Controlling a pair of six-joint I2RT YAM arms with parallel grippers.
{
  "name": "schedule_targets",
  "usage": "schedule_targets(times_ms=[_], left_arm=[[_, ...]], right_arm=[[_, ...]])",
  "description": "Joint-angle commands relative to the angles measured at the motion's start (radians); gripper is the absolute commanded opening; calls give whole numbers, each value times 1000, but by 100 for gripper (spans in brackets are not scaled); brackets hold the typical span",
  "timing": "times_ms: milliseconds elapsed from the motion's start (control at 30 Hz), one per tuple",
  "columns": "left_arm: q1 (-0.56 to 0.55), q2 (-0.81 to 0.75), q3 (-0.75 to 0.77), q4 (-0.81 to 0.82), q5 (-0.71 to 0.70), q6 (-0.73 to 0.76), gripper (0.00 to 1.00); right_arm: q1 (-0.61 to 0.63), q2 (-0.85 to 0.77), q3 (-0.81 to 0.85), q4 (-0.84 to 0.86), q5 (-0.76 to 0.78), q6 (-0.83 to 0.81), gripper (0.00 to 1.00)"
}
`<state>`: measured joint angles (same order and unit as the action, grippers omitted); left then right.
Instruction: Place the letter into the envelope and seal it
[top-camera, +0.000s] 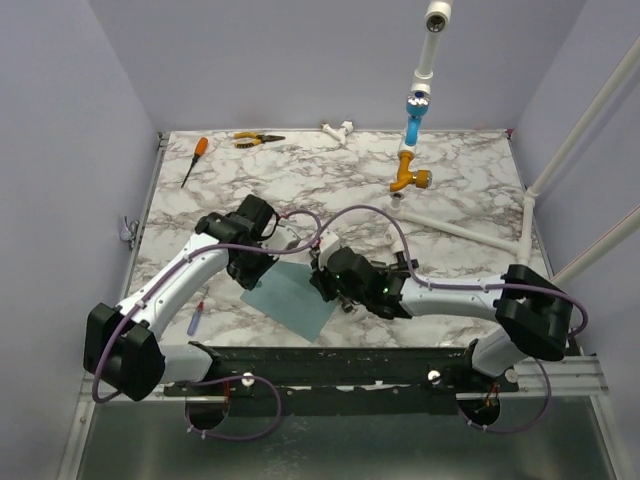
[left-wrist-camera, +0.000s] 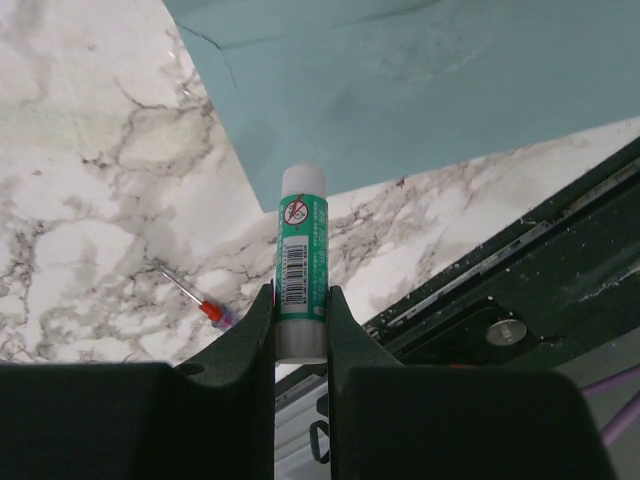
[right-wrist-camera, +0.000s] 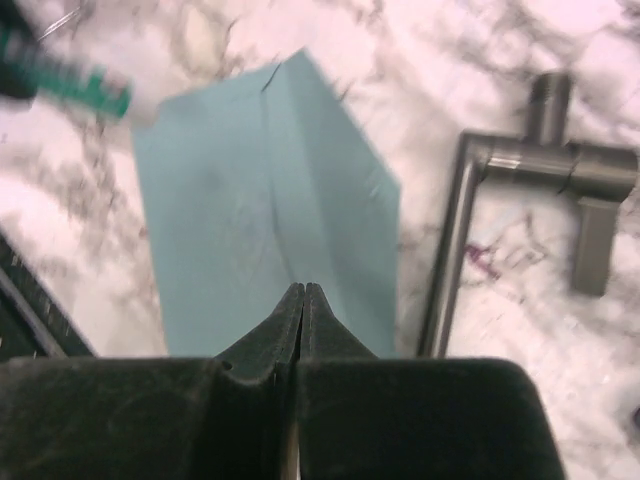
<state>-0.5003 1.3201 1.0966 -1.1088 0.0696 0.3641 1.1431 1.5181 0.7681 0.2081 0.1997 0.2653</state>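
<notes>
Green-labelled glue stick (left-wrist-camera: 302, 262) sat clamped in the left gripper (left-wrist-camera: 301, 300), its cap aimed at the envelope (left-wrist-camera: 420, 90), presumably ready for sealing. That teal envelope lay creased on the table (top-camera: 450, 200) between the arms (letter unseen, perhaps already inside), with the right gripper (right-wrist-camera: 303, 292) pinched shut, empty, over it.

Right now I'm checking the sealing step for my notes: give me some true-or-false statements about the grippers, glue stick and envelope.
1. The left gripper holds a glue stick. True.
2. The right gripper stands wide open. False: it is shut, over the envelope.
3. The envelope lies on the marble table. True.
4. Yellow-handled pliers lie near the table's far edge. True.
5. The orange-handled screwdriver lies on the envelope. False: it lies near the far left corner, apart from it.
</notes>
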Motion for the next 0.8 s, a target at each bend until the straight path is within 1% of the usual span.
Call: schedule_targets(times_ms=[0, 100, 267, 333, 467, 600, 767], left_arm=[[9, -98, -100, 35, 50, 21, 0], [17, -128, -126, 55, 59, 10, 0], [17, -146, -178, 85, 90, 11, 0], [17, -160, -210, 100, 93, 24, 0], [17, -174, -244, 122, 92, 28, 0], [17, -171, -268, 139, 91, 28, 0], [17, -151, -288, 168, 92, 26, 0]], right_arm=[[-75, 115, 143, -116, 45, 14, 1], [-131, 211, 264, -161, 47, -2, 1], [-162, 325, 403, -220, 56, -44, 0], [-167, 369, 443, -262, 62, -57, 1], [-168, 431, 497, -310, 5, -92, 1], [-167, 444, 496, -347, -36, -104, 1], [-167, 373, 413, -247, -151, -115, 1]])
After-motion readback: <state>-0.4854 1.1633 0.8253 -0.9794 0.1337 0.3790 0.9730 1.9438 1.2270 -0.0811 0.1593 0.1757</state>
